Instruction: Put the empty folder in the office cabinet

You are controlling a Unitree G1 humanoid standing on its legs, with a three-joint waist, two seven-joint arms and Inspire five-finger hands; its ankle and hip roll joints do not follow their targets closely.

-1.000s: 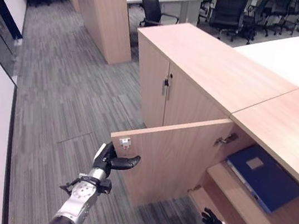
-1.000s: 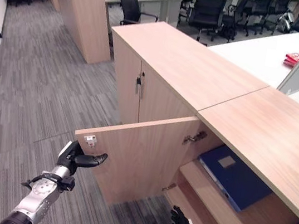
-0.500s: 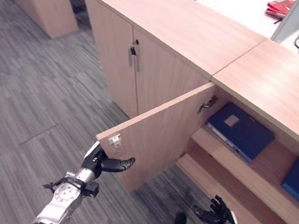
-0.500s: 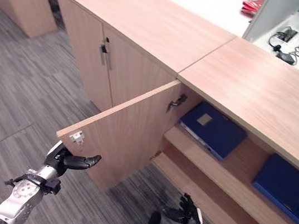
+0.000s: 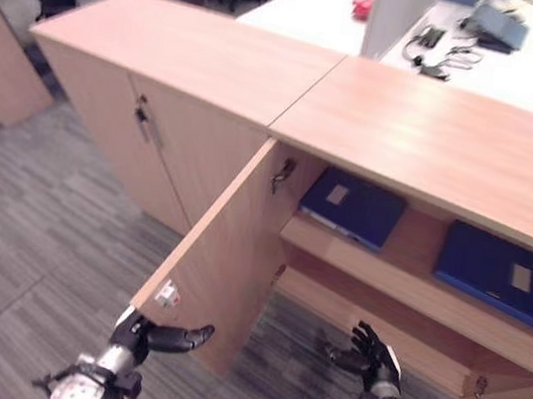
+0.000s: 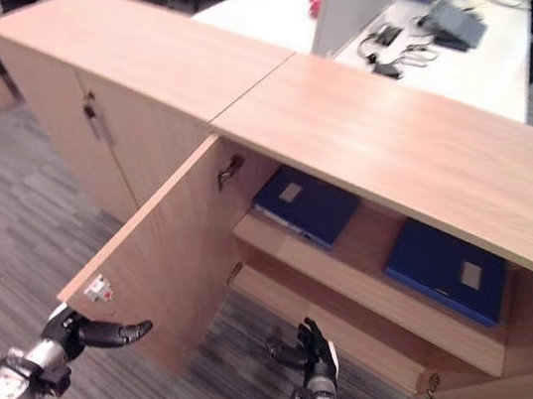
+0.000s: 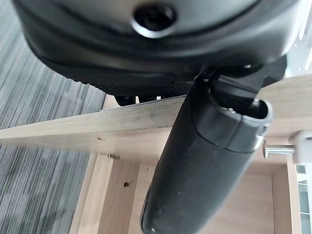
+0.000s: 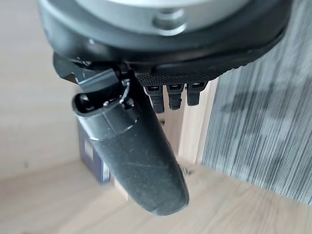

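In the left eye view, the cabinet (image 5: 427,133) stood with its door (image 5: 225,244) swung wide, and 2 blue folders lay flat on the upper shelf (image 5: 414,287): the left folder (image 5: 354,205) just inside the hinge side and the right folder (image 5: 497,271) near the far wall, well apart. Each lay with its broad face up and its long axis running roughly along the shelf's length, spine end toward the opening as far as could be judged. Such a folder was probably light, stiff and flat with a smooth cover, best taken by a pinch on its front edge or spine. The left hand (image 5: 141,334) sat low beside the door's free corner, fingers relaxed, thumb reaching toward the edge. In the right eye view, the right hand (image 6: 316,350) hung before the lower shelf, fingers spread and holding nothing. In the left wrist view, the thumb lay across the door's edge without gripping it. In the right wrist view, the fingers stood straight, with a folder (image 8: 92,156) past the thumb.
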